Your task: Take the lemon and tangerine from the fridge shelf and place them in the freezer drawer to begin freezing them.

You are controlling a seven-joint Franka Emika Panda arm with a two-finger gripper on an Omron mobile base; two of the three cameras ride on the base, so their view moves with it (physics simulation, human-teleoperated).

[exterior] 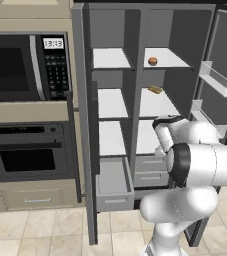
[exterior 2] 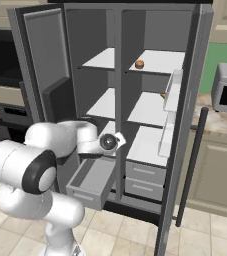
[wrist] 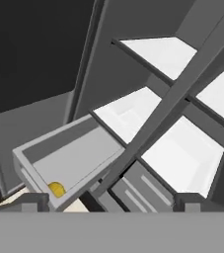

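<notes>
The gripper, which we found spread wide and empty, hung above the open freezer drawer; the lemon lay inside, the tangerine shelved.

From my remote station I see the freezer drawer, a deep grey box with a pale front handle, pulled open at the fridge's lower left. The small yellow lemon lies inside on its floor, in a front corner. The round orange-brown tangerine sits on the white top shelf of the right-hand compartment.
</notes>
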